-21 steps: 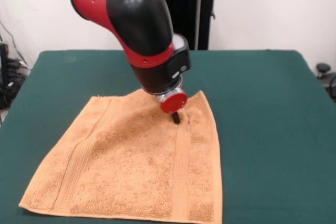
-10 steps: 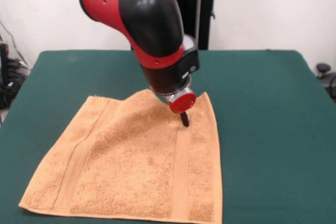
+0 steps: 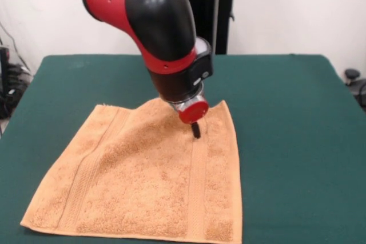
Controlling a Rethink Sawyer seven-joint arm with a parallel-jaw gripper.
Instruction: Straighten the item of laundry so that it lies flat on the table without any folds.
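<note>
On the green table (image 3: 286, 118) the towel (image 3: 143, 181) looks nearly flat to us. The gripper (image 3: 195, 130) has drifted back left over its top edge; we can't tell if it's open.

No readable text, labels, brands, numbers or signs anywhere. Arm shell (image 3: 154, 21) plain red and black, no marking legible. Towel (image 3: 148, 175) plain, woven bands only. Bench (image 3: 291, 141) top plain green.
</note>
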